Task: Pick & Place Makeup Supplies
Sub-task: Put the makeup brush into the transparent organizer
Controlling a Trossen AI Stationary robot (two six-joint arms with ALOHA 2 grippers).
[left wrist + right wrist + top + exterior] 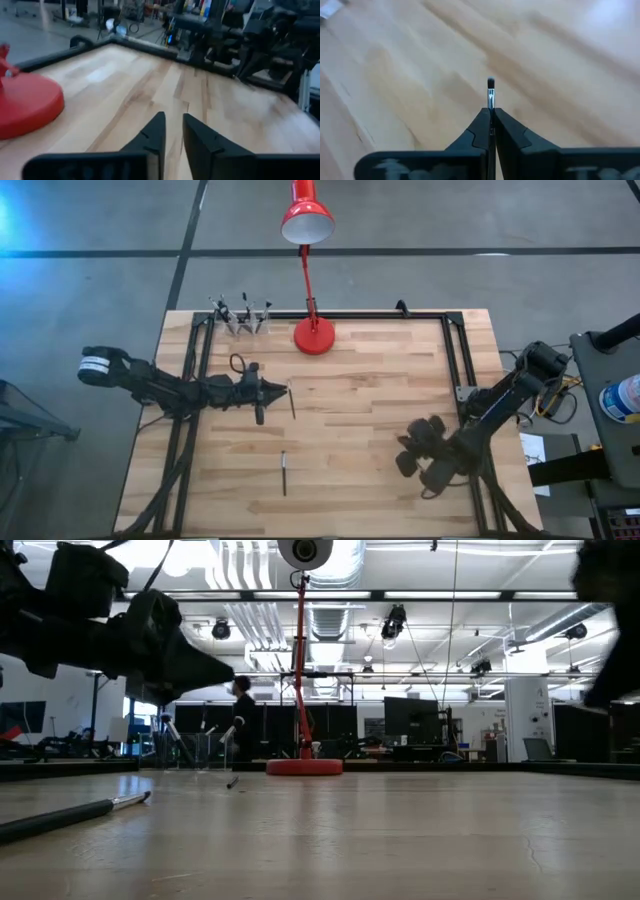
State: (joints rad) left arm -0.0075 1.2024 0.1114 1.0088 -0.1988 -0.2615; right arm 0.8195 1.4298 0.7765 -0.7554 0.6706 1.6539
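Note:
My right gripper (491, 114) is shut on a thin makeup brush (491, 95), above the table's near right part (412, 452). My left gripper (173, 131) hovers over the table's left middle (272, 392), pointing right, open by a narrow gap with nothing in it. One dark brush (291, 400) lies flat on the wood just ahead of it. Another brush (283, 472) lies flat nearer the front edge, and shows in the low view (70, 812). More makeup supplies stand upright in a holder (240, 315) at the far left. My right gripper pinches the brush between its two fingers, with the brush lying along them. The silvery ferrule (491, 100) and dark bristle tip (490, 81) stick out past the fingertips; the handle is hidden between the fingers. The fingers slant downward, and the brush is clear of the table.
A red desk lamp stands on its round base (314, 335) at the far middle, its shade (306, 222) beyond the table. A dark frame rail (380, 315) runs along the far edge and down both sides. Bare wood (360, 410) lies between the two arms.

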